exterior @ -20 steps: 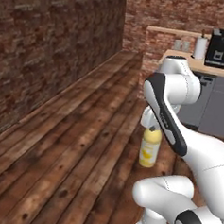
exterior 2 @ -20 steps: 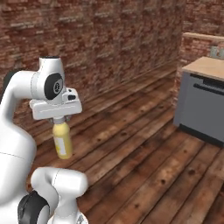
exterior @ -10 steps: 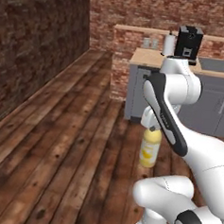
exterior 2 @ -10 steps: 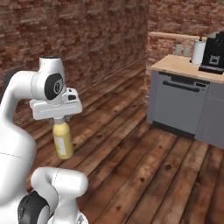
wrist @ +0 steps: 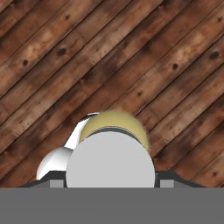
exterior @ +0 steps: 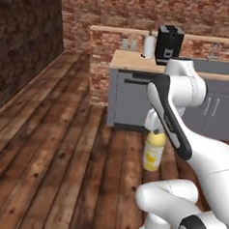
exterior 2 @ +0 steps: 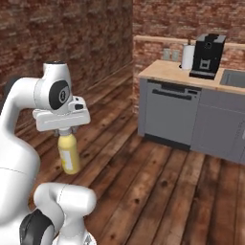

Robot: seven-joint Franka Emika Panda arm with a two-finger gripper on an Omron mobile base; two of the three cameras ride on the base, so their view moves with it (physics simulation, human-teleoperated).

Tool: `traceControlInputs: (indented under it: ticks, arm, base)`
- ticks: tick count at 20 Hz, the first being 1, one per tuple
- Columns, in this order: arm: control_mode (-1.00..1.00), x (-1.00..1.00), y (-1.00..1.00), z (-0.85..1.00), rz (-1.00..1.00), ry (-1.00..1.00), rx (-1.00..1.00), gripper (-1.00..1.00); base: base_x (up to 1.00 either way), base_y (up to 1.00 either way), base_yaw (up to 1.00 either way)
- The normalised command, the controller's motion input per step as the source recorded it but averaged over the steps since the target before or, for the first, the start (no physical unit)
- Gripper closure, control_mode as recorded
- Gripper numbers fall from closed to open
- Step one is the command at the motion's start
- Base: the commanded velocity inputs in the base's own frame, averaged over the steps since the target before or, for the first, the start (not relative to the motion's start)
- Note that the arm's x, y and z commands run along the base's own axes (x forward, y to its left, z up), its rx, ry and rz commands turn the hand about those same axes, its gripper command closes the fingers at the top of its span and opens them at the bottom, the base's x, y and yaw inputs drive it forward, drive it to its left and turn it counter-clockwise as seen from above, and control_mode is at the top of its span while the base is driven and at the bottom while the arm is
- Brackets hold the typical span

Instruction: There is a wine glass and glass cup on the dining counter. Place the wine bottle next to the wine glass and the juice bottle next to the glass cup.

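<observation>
The juice bottle (exterior 2: 70, 155), stout and yellow with a pale cap, hangs upright in the air over the wood floor. My gripper (exterior 2: 67, 132) is shut on its neck and cap from above. In the left base view the juice bottle (exterior: 152, 156) shows just below the forearm, which hides the fingers. Seen from the hand, the grey cap (wrist: 110, 161) sits right under the camera with the yellow body (wrist: 117, 120) behind it and floor planks below. The wine bottle, wine glass, glass cup and dining counter are out of view.
A wood-topped counter (exterior 2: 165, 74) with grey cabinets and a dishwasher front (exterior: 129, 100) stands ahead. On it are a black coffee machine (exterior 2: 206, 56), a paper towel roll (exterior 2: 186, 57) and a sink (exterior 2: 232, 77). Brick walls (exterior 2: 72, 43) enclose the plank floor (exterior: 46, 145).
The whole picture has swung sideways, so the base has moved: the grey-cabinet counter now lies closer and more central. Arm and gripped juice bottle keep the same pose.
</observation>
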Motion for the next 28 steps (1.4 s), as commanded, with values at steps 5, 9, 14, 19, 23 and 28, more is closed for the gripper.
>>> traceControlInputs:
  ticks: [5, 9, 14, 19, 23, 28]
  arm:
    - [1.0, 0.0, 0.0, 0.0, 0.0, 0.0, 0.0, 1.0]
    - [1.0, 0.0, 0.0, 0.0, 0.0, 0.0, 0.0, 1.0]
    - [1.0, 0.0, 0.0, 0.0, 0.0, 0.0, 0.0, 1.0]
    - [1.0, 0.0, 0.0, 0.0, 0.0, 0.0, 0.0, 1.0]
    - [1.0, 0.0, 0.0, 0.0, 0.0, 0.0, 0.0, 1.0]
    - [1.0, 0.0, 0.0, 0.0, 0.0, 0.0, 0.0, 1.0]
  base:
    - [0.77, 0.21, -0.14]
    - [0.78, 0.35, -0.08]
    - [0.75, 0.44, -0.01]
    - [0.72, 0.51, 0.0]
    - [0.72, 0.51, 0.0]
    - [0.73, 0.48, 0.0]
